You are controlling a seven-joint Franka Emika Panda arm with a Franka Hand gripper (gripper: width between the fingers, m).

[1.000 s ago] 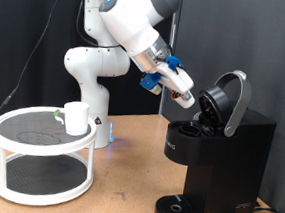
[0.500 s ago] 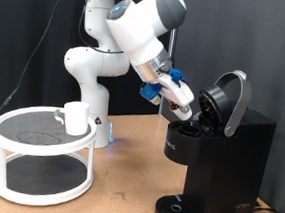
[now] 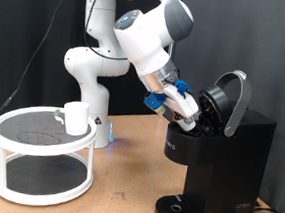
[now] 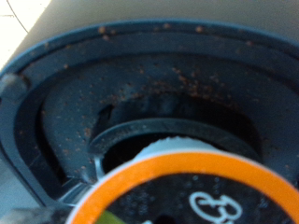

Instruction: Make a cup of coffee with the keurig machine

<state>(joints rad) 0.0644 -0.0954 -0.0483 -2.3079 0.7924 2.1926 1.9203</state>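
— Gripper [image 3: 195,119] first: where does it sit?

— Right at the mouth of the keurig machine [image 3: 218,165], under the raised lid [image 3: 228,99], at the exterior view's right. The arm [image 3: 149,37] reaches down to it from the upper middle.

— How wide are the fingers, and is anything between them?

— Partly open, and most likely closed on the pod. The wrist view shows no fingers at all.

— What does the wrist view show, then?

— An orange-rimmed round pod [image 4: 192,191] fills the near edge, blurred, with a white mark on its dark top. Past it lies the machine's round chamber [image 4: 121,93], dark and speckled with brown grounds.

— Whether the pod is seated or gripped?

— Most likely gripped.

— And the cup?

— The cup [image 3: 76,118] stands upright on the top tier of a white round stand [image 3: 43,156], at the exterior view's left, well apart from the machine. A small green handle, most likely, shows at its left side. The drip tray [image 3: 179,207] sits at the machine's foot.
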